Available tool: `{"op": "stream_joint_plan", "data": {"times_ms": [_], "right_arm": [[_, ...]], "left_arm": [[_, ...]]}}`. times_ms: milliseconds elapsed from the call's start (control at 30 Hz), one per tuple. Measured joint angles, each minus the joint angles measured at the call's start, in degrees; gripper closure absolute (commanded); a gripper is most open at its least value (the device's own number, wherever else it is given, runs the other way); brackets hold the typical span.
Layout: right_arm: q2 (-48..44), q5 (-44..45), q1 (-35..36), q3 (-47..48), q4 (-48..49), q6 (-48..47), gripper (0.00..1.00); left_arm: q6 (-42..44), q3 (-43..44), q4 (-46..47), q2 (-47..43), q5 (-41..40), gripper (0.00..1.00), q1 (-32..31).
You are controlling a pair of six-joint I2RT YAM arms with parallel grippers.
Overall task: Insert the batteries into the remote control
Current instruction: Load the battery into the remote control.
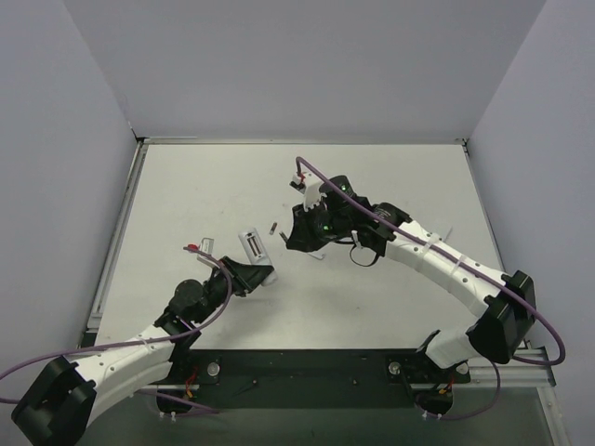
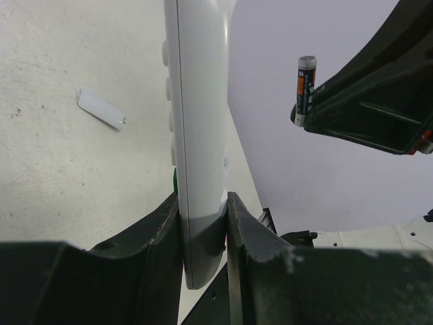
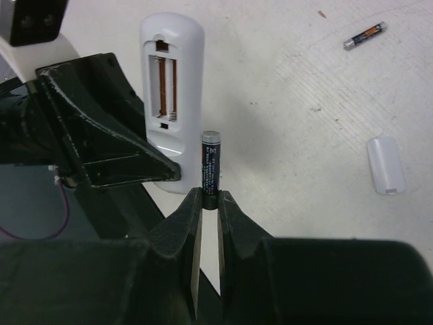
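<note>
My left gripper is shut on the lower end of the white remote control, holding it on edge. In the right wrist view the remote control shows its back, with the open battery bay empty. My right gripper is shut on the bottom of one upright dark battery, just to the right of the remote's far end. The left wrist view shows that same battery. A second battery lies loose on the table. From above, the remote sits between the left gripper and the right gripper.
The small white cover piece lies flat on the table to the right of my right gripper, and appears again in the left wrist view. The loose battery rests just beyond the remote. Grey walls enclose the white table.
</note>
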Motion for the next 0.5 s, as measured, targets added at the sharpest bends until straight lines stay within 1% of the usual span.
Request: {"op": "stream_joint_plan", "data": {"times_ms": [333,500], "right_arm": [[-0.3,-1.6,3.9,0.1,1.1,6.5,1.00],[0.9,-1.3,5.6,3.9,-0.6,8.1,1.00]], "left_arm": [[-2.1,0.0,3.0,1.4,0.1,1.00,-0.3],[-2.3,0.0,3.5,1.4,0.1,1.00,-1.6]]}}
